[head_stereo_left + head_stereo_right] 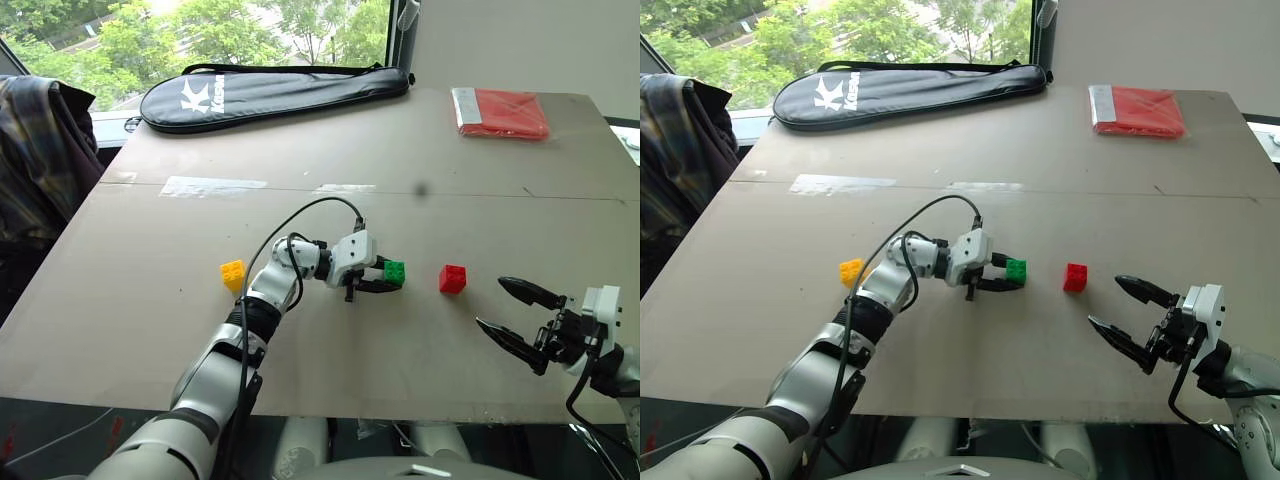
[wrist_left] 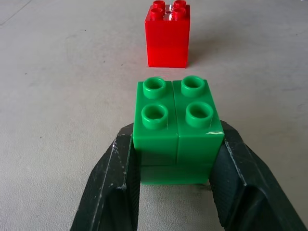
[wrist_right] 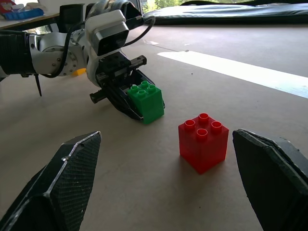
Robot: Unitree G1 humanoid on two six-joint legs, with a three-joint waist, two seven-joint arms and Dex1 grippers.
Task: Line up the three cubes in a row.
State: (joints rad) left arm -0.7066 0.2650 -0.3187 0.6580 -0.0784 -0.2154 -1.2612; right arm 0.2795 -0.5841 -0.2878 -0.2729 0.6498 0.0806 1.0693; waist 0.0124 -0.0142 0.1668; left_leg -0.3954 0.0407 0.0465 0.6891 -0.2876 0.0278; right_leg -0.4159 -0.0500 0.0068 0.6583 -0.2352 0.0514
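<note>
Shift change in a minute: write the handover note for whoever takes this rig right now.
Left hand: shut on the green studded plastic cube, which sits on the table.
Right hand: open, holding nothing, near the table's front edge, aimed toward the red studded plastic cube.
Yellow studded plastic cube stands far off to the left; green and red sit close together, apart.
Done: green brought beside red.
Left: release green, bring yellow in line with the pair.
</note>
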